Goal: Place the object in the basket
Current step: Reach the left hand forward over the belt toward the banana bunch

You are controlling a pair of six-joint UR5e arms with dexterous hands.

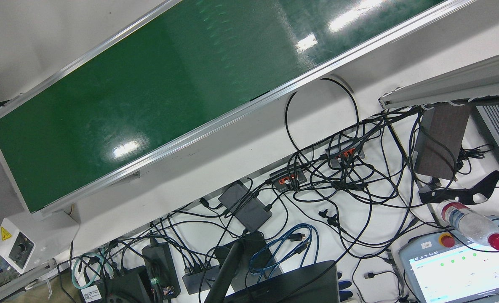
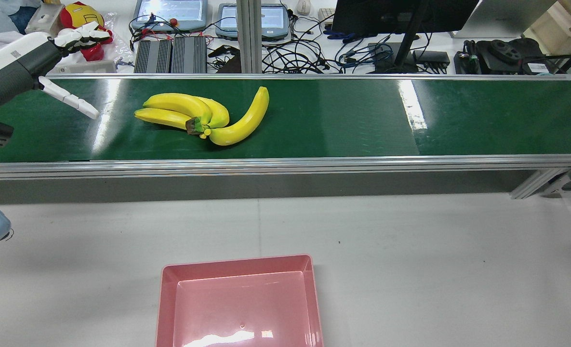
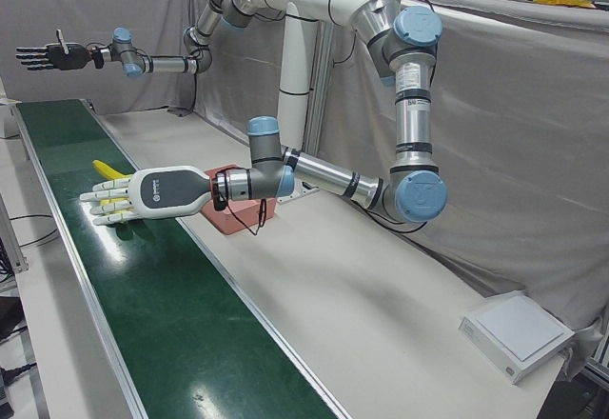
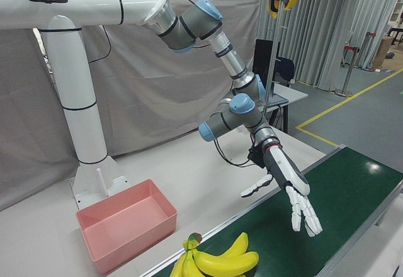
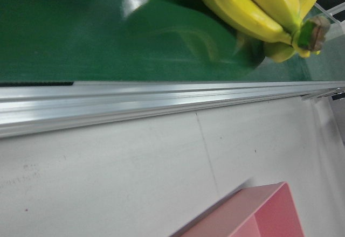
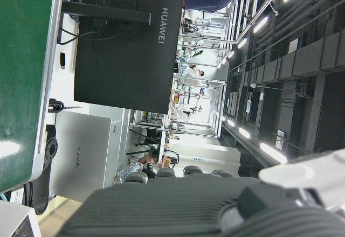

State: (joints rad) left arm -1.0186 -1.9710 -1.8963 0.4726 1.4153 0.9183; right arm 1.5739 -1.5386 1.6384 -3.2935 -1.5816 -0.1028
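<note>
Left hand [image 2: 71, 46] spread beside bananas [image 2: 203, 117] on belt [image 2: 343, 120]; basket [image 2: 239, 301] apart.

Bunch of yellow bananas [image 2: 203, 118] lying flat on the green conveyor belt [image 2: 314, 115], brown-green stem toward the near rail, one fruit splayed away. Pink rectangular basket [image 2: 239, 301] upright and empty on the white tabletop [image 2: 410, 250], well apart.

Glossy white tubular arm links [image 3: 324, 0] meet at silver joints with pale blue round caps [image 3: 419, 27], on a white pedestal [image 4: 85, 132]. Each robot hand [image 3: 143, 194] has a dark grey palm, white segmented fingers [image 4: 305, 214], a red wrist band and a thin black cable.
</note>
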